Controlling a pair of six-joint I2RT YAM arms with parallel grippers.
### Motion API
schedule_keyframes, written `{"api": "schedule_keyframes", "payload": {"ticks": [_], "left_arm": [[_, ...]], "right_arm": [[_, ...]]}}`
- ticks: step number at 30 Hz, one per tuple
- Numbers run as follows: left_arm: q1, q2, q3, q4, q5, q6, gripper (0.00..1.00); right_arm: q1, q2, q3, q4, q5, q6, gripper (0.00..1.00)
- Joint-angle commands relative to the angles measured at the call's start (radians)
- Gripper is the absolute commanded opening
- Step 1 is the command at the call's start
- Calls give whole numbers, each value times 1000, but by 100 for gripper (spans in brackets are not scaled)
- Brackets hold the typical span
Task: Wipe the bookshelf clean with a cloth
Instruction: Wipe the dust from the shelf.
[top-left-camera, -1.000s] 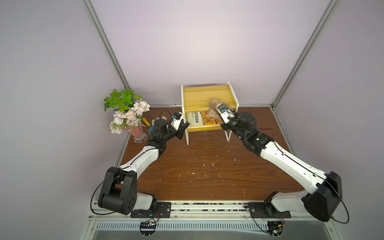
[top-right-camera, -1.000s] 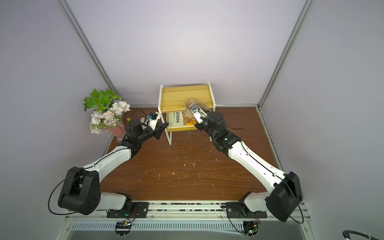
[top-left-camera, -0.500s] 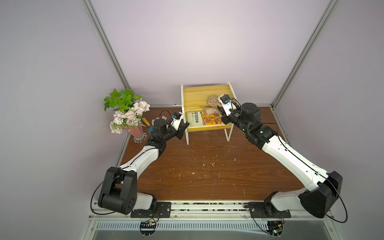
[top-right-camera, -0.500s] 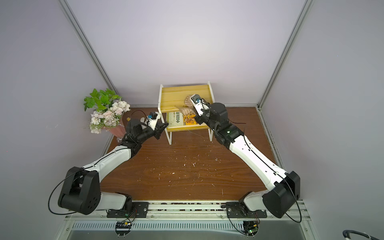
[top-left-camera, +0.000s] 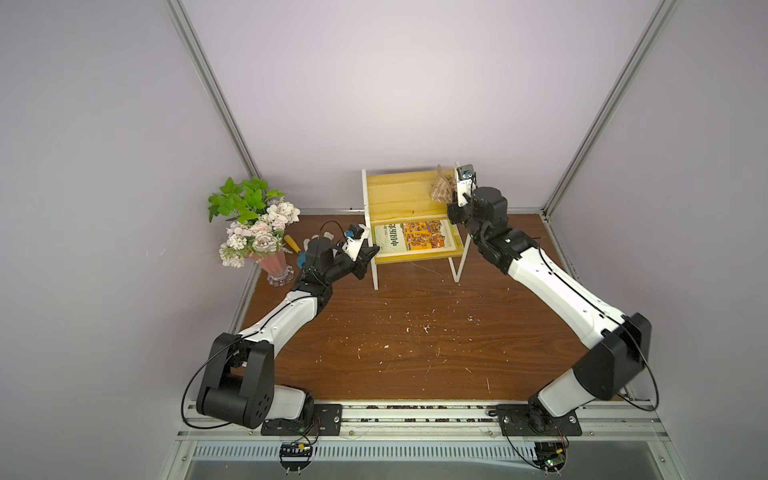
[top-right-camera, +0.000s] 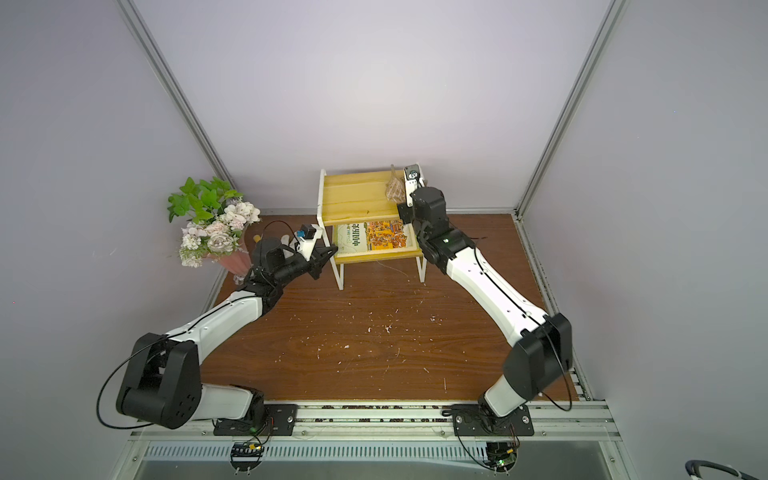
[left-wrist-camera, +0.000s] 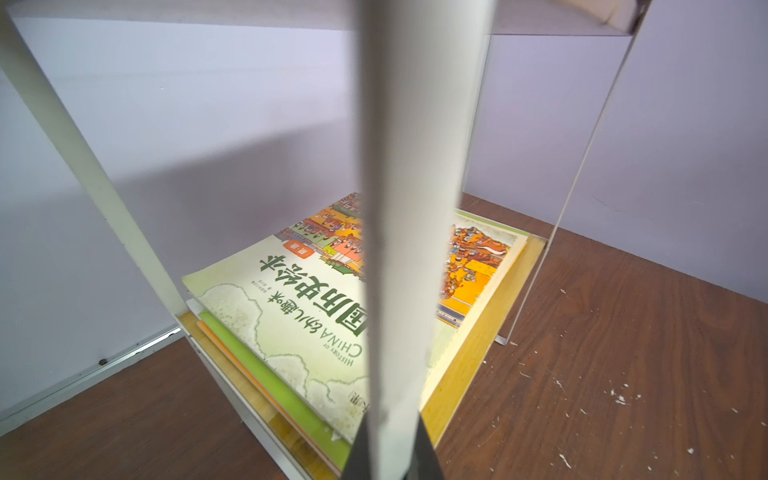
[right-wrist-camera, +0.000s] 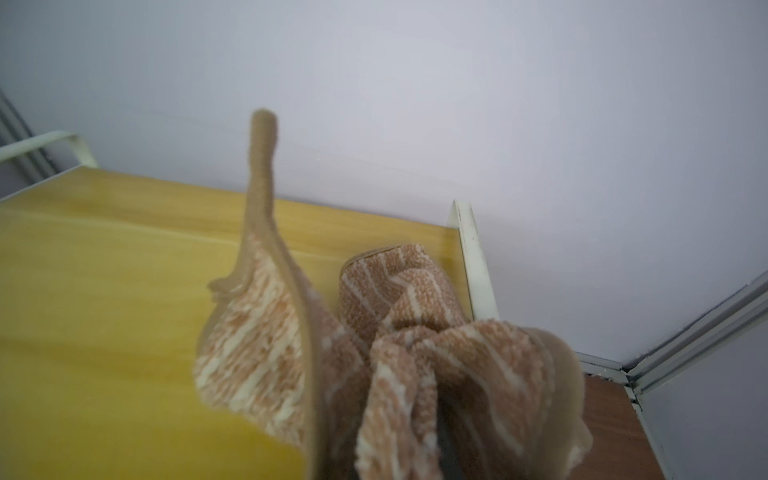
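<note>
Though unclear from above, wrist-side: right claw (top-left-camera: 449, 198) tight on cloth (right-wrist-camera: 415, 340) (left claw (left-wrist-camera: 390, 459), on bookshelf (left-wrist-camera: 411, 166)).

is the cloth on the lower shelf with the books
No, the cloth is at the right end of the top board of the bookshelf; the lower board holds only books.

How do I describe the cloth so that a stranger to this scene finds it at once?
Find the small white-framed bookshelf at the back wall. On its upper yellow board, at the end on the robot's right, the cloth is bunched up. It alone is soft, tan, pale-striped; the book below lies flat.
</note>
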Motion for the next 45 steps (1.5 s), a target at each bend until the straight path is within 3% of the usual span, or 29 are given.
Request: {"api": "schedule_keyframes", "payload": {"ticks": [1,3,9,11,14,16,19,22,25,27,33,39,41,45], "left_arm": [[21,15,28,-26,-8,21,0],[23,15,29,-35,-7,27,0],[26,2,21,-16,-3,24,0],[26,7,26,-13,9,21,0],[26,12,35,-18,20,15,0],[26,1,28,-17,18,13,0],[35,-25,8,-11,29,12,0],[55,-40,2,-12,89,6,0],[58,-51,-1,-14,107,12,0],[58,-57,-2,-12,122,15,0],[62,-69,-1,-28,160,33,0],[62,-58,2,-33,184,29,0],[62,-60,-2,-33,183,32,0],[62,-50,-1,-28,176,31,0]], "right_arm": [[-2,143,187,-43,193,125,0],[35,132,202,-68,232,139,0],[45,-57,-128,142,214,121,0],[36,-7,-88,150,186,141,0],[43,135,112,85,132,160,0],[62,178,207,37,166,155,0],[75,105,112,114,230,106,0],[78,0,18,70,263,101,0],[83,-97,-89,72,143,130,0],[84,-81,-73,54,69,156,0],[96,120,135,68,52,172,0],[93,450,594,10,272,140,0],[96,570,821,-108,182,161,0],[158,748,1177,-327,-186,96,0]]}}
